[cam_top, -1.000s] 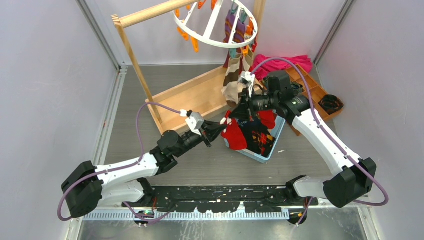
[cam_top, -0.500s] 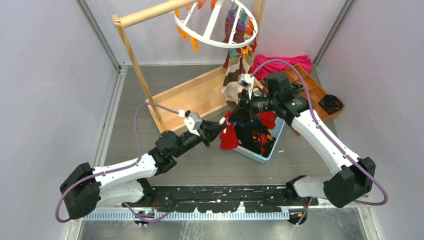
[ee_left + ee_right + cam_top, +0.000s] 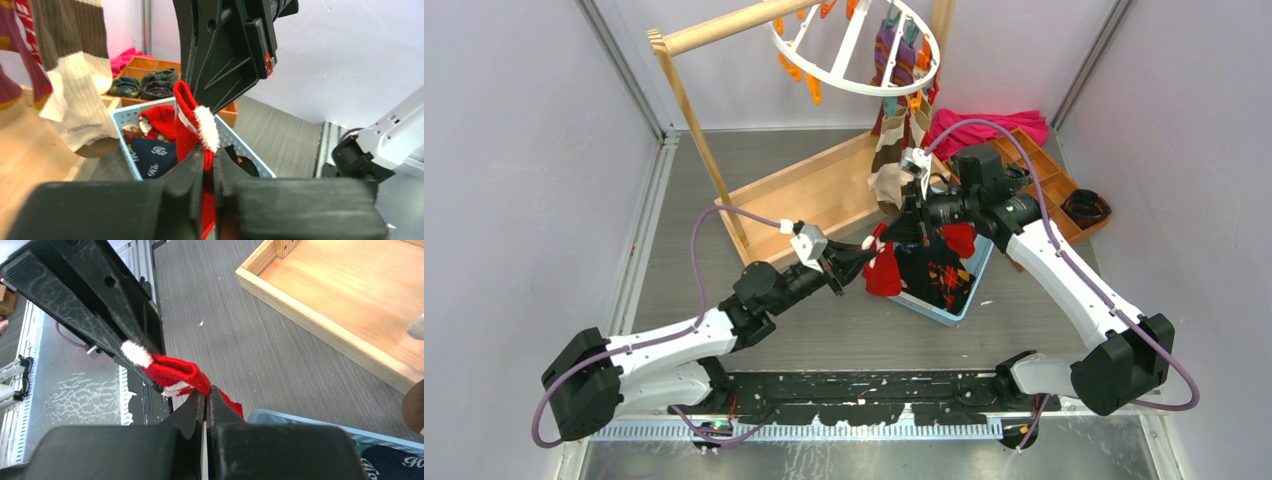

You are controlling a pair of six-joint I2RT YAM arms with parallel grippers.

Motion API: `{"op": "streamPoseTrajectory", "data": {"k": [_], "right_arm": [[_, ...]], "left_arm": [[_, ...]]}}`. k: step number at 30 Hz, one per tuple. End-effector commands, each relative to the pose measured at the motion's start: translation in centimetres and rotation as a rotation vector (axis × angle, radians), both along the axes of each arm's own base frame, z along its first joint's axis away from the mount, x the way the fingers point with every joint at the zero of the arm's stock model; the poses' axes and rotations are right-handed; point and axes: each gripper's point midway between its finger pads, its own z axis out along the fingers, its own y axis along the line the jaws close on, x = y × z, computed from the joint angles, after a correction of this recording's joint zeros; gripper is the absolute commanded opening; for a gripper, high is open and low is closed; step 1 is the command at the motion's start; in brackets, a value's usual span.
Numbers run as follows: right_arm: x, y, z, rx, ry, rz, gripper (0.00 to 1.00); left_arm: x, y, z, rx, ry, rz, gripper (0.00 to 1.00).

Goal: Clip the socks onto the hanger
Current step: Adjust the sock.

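Observation:
A red sock with white trim hangs between both grippers above the near corner of the blue basket. My left gripper is nearly shut on its upper edge. My right gripper is shut on its upper part, coming from the right. The round white clip hanger hangs from the wooden rack at the top, with striped socks clipped on its right side and orange clips on its left.
The basket holds navy and red socks. A wooden tray base lies behind it. A pink cloth, an orange compartment box and a black ring sit at the back right.
The left gripper barely moved and opened slightly at the sock beside the right gripper. The sock bunched up off the basket edge. The right arm barely moved.

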Motion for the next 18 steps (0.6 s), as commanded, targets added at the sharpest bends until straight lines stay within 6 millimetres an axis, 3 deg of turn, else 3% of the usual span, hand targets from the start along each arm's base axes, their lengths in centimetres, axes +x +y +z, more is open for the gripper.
{"op": "streamPoseTrajectory", "data": {"k": [1, 4, 12, 16, 18], "right_arm": [[0.3, -0.4, 1.9, -0.001, -0.087, -0.024, 0.01], [1.4, -1.0, 2.0, -0.029, -0.101, -0.091, 0.01], [2.6, -1.3, 1.7, -0.044, -0.091, -0.16, 0.01], [1.9, -1.2, 1.7, -0.042, -0.1, -0.117, 0.01], [1.4, -1.2, 1.7, -0.046, -0.106, -0.087, 0.01]], "left_arm": [[-0.1, 1.4, 2.0, -0.025, -0.03, 0.045, 0.23], [-0.4, 2.6, 1.6, 0.019, -0.039, 0.073, 0.4], [-2.6, 4.6, 2.6, 0.083, -0.147, 0.037, 0.41], [-1.1, 6.5, 2.9, 0.089, -0.122, 0.162, 0.45], [0.2, 7.5, 2.7, 0.106, -0.067, 0.222, 0.53]]}}
